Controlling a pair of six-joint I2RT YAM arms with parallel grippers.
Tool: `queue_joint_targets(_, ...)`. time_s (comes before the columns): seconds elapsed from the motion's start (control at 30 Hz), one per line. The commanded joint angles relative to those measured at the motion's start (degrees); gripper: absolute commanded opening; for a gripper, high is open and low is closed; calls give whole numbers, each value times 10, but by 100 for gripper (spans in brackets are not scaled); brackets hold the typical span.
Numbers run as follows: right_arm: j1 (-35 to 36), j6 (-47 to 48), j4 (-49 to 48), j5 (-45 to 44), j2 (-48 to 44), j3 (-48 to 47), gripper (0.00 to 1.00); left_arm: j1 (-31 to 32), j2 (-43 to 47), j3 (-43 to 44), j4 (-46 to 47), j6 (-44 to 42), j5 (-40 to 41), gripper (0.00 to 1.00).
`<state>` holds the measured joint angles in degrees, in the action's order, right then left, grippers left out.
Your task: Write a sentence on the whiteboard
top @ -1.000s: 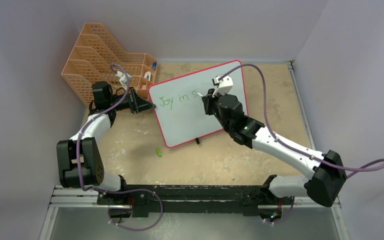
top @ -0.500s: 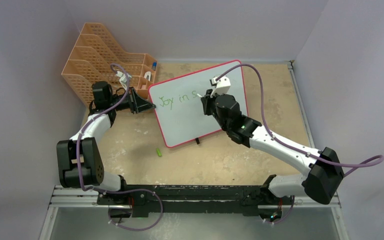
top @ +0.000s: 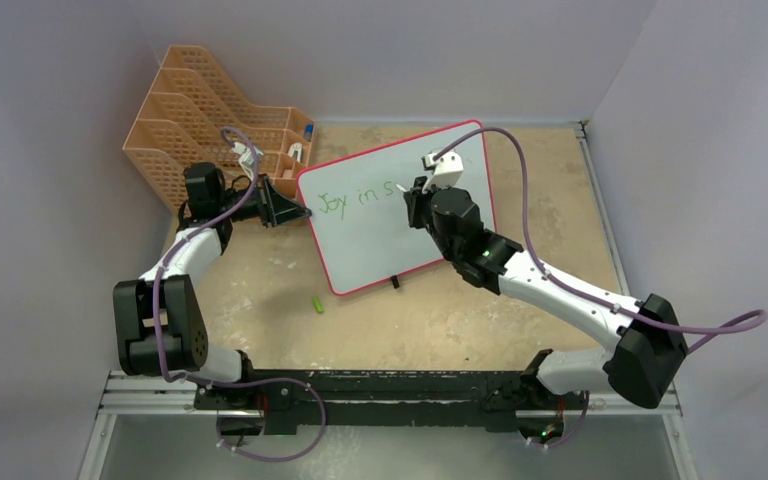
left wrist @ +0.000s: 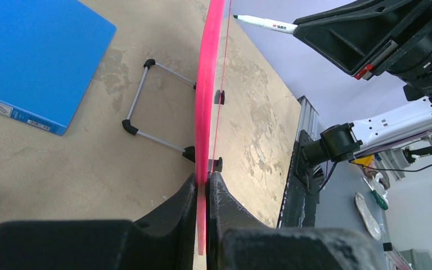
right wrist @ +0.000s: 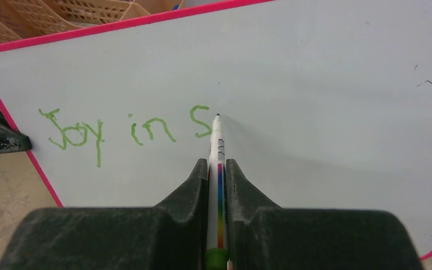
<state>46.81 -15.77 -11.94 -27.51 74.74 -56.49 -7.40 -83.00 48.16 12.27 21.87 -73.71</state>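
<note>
Table (top: 260, 270) is bare tan board and looks worn.

Whiteboard (top: 370, 240), with a pink-red frame, stands tilted mid-table on black feet and a wire stand (left wrist: 146, 101). It is turned at an angle to the table edge.

Orange mesh file rack (top: 175, 120) sits in the far-left corner, just beside the whiteboard's left edge. Blue folder (left wrist: 34, 56) lies flat behind the board. It has a white label strip along one edge, but I can't read it.

Left claw (left wrist: 204, 181) is clamped on the board's frame at the left edge, one finger on each face.

Right claw (right wrist: 217, 163) is closed on a marker (right wrist: 217, 140). The marker has a white barrel with a rainbow stripe and points at the board face. The left wrist view shows small print on the barrel, too small to read. The tip sits just right of the last letter, and I can't tell whether it touches the surface.

Green writing (right wrist: 129, 129) on the upper left of the board reads "Joy in S" on one line, with thin strokes.

A small green cap-like piece (top: 316, 304) lies on the table in front of the board, apart from it.
</note>
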Motion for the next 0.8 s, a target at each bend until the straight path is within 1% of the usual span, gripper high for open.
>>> queue_joint_targets(0.0,-3,6,-37,-15,1,-15,0,7,12,18,-1,-12,1,0)
queue_joint_targets(0.77,-6,5,-52,-24,17,-15,0,7,13,19,-1,-12,-1,0)
